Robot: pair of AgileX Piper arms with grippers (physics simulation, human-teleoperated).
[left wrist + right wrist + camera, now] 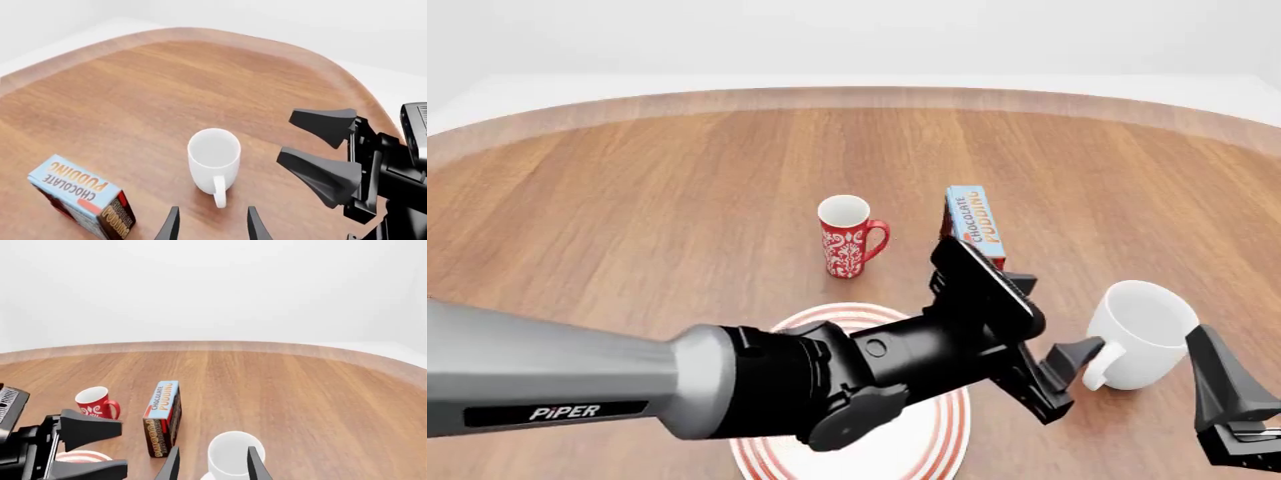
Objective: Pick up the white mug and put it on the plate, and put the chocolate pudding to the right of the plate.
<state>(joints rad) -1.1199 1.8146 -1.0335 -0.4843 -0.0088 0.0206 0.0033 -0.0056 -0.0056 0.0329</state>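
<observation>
Front view: the white mug [1148,335] stands upright on the tabletop [627,200], right of the plate [941,440] and in front of the chocolate pudding [974,225]. The left hand [1065,372], fingers spread and empty, sits just beside the mug's handle. The right hand [212,465] is open too, its fingers to the right of the mug without holding it.

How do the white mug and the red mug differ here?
The white mug is plain and larger; the red mug is smaller with a white pattern. The white mug sits between both open grippers, left and right; the red mug stands unattended. Both are upright on the table.
</observation>
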